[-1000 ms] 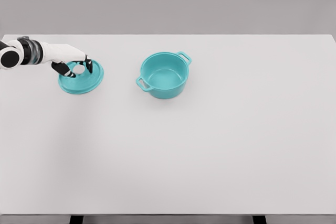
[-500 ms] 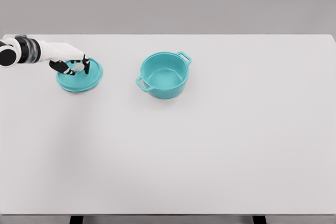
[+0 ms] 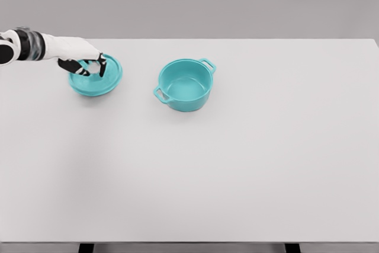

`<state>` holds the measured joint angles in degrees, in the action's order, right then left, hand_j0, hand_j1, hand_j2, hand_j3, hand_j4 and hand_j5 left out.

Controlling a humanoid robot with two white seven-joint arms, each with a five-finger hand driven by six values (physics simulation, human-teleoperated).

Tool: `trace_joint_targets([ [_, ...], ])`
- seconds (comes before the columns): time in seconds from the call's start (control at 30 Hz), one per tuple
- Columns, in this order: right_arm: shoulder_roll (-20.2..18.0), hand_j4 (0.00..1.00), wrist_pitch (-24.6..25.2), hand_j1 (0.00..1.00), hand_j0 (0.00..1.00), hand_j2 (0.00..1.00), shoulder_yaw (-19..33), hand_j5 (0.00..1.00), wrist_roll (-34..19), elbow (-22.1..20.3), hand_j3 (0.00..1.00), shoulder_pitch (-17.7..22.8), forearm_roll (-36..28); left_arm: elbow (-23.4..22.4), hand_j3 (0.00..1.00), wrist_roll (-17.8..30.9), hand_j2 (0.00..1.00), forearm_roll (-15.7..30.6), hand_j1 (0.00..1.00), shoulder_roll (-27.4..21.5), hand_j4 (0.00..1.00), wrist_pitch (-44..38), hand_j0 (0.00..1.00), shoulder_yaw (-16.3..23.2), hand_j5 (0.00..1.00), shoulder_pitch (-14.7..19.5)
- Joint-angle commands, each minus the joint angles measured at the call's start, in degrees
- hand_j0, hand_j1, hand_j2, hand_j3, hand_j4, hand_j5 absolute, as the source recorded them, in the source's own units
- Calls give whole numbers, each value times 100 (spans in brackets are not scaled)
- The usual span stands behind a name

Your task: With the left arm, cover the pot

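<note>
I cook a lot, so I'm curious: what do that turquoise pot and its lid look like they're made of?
The pot looks like enamelled cast iron or coated metal: thick walls, two loop handles, a smooth even turquoise with little shine. Painted plastic would look the same here. The lid, under the left hand, has the same colour and matte finish, so probably the same material.

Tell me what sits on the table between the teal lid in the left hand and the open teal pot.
Nothing: in the head view, only bare white table separates the round teal lid from the two-handled teal pot.
</note>
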<state>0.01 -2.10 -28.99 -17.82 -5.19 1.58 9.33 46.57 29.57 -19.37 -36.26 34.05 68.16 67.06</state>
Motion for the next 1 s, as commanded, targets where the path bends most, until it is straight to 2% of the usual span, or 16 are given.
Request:
trace_joint_targets([
  [0.0,-1,100,-1,100,100,100,-1,100,-2,0,100,0,-2,98,48,5,48,30,48,-4,48,95,48,-14,48,17],
  [0.23,-1,100,-1,100,100,100,-1,100,-2,0,100,0,-2,115,48,-4,48,56,48,49,48,95,48,-14,48,167],
  [0.37,-1,100,-1,100,100,100,-1,100,-2,0,100,0,-2,511,48,5,48,117,48,49,48,95,48,-14,48,193],
  [0.47,-1,100,-1,100,100,100,-1,100,-2,0,100,0,-2,564,48,93,48,284,48,66,48,95,48,-14,48,228],
  [0.6,-1,100,-1,100,100,100,-1,100,-2,0,100,0,-2,968,48,154,48,320,48,66,48,95,48,-14,48,264],
  [0.73,-1,100,-1,100,100,100,-1,100,-2,0,100,0,-2,1047,49,154,49,364,49,93,49,95,49,-14,49,325],
  [0.97,-1,100,-1,100,100,100,-1,100,-2,0,100,0,-2,1012,49,312,49,372,49,532,49,95,49,-14,49,378],
])
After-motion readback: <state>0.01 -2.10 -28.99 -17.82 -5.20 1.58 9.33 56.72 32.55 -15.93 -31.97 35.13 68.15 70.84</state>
